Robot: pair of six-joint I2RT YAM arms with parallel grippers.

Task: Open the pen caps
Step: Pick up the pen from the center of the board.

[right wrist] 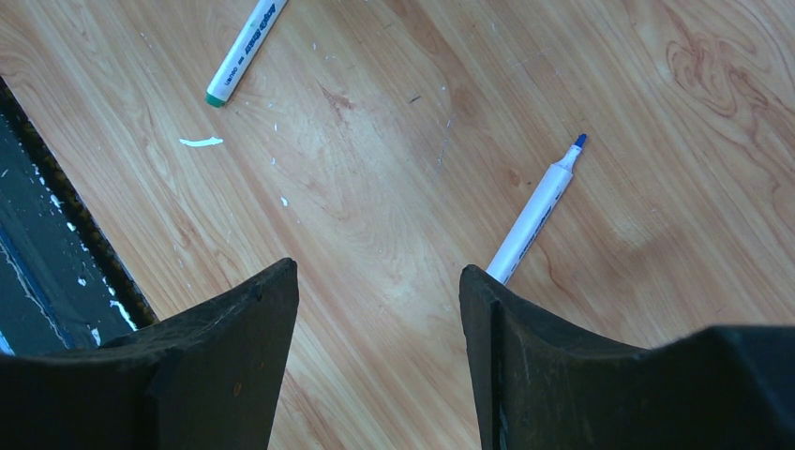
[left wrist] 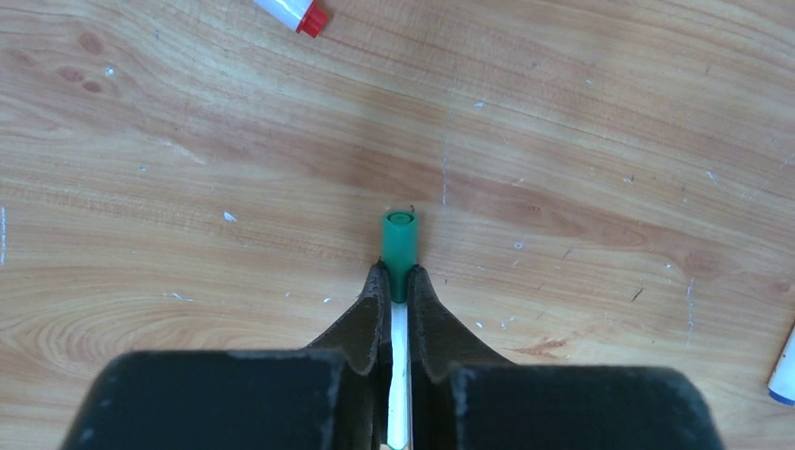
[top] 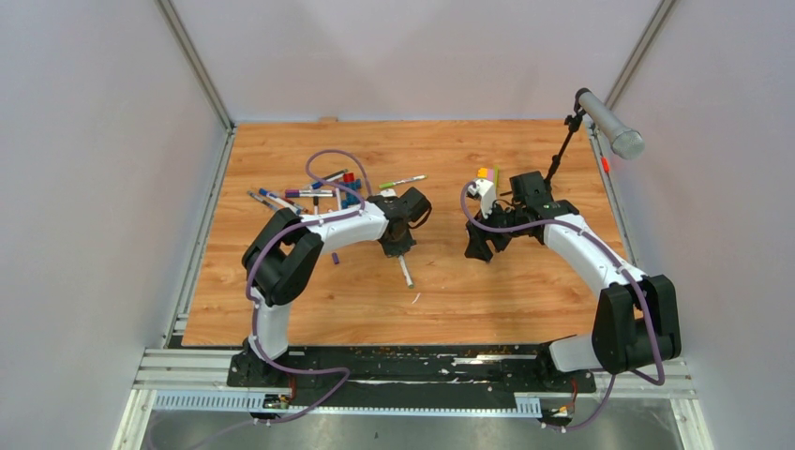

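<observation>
Pens lie scattered at the far left of the table in our top view, while the left gripper points down at one white pen nearer us. Our left wrist view shows its fingers pinching that pen's green cap. Our right wrist view shows the right gripper spread wide above the table, a blue-tipped pen lying uncapped by one finger.

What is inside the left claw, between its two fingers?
The left claw is shut on a white pen; the end of its green cap sticks out in front. The claw's body covers the pen's rear in the wrist view.
</observation>
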